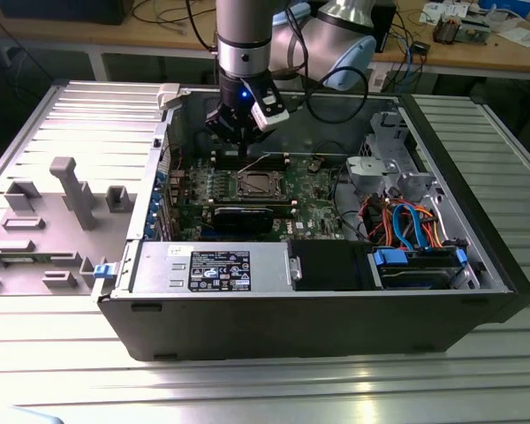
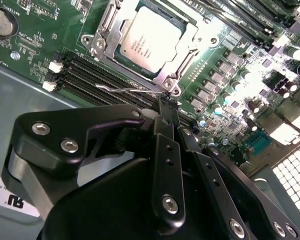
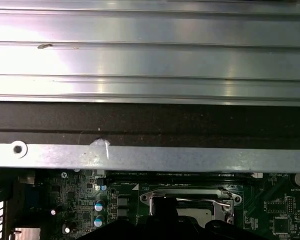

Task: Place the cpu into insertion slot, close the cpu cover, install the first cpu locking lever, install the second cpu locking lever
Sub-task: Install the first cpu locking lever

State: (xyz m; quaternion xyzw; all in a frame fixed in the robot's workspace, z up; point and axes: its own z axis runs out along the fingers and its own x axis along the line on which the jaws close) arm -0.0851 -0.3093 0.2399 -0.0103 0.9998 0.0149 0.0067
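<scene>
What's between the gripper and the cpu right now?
In the second wrist view, a thin wire locking lever and the cpu cover's edge lie between gripper and cpu.

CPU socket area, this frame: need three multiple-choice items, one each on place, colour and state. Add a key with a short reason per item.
1. The flat square silver-topped cpu lies:
A. on the table beside the case
B. in the square pale-rimmed socket
C. on the black graphics card

2. The circuit board around the socket is:
A. blue
B. red
C. green

3. The thin silver metal cpu cover frame is:
A. down flat over the cpu's edges
B. swung upright
C. taken off the board

Key:
1 B, the second wrist view shows the chip seated inside the socket.
2 C, the board shows green in every view.
3 A, the frame lies level around the chip in the second wrist view.
</scene>
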